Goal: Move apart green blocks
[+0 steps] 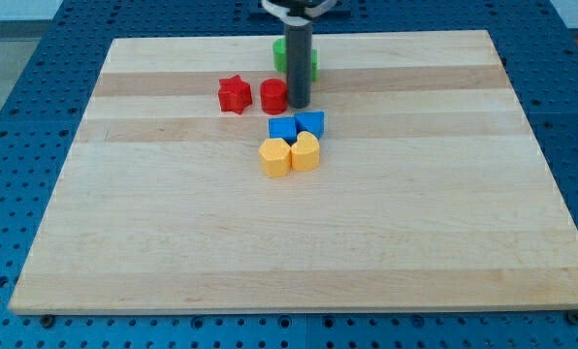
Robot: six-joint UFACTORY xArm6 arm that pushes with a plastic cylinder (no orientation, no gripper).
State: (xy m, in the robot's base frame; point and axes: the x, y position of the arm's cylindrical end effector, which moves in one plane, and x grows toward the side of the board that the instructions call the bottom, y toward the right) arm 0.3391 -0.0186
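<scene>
A: Where is the rod standing?
B: Upright at the frame's upper centre; my tip (298,103) is touching the red cylinder's (273,95) right side, grasping nothing.
A: The green blocks (312,60)?
B: Sitting behind the rod, partly hidden.

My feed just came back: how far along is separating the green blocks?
Nothing looks done: the green blocks show only as slivers on either side of the rod, near the view's top, with no gap visible between them. In hand: my tip rests just right of the red cylinder, below the greens. Left: pushing the greens apart. The red star sits left of the red cylinder; the blue blocks and yellow blocks sit clustered below.
</scene>
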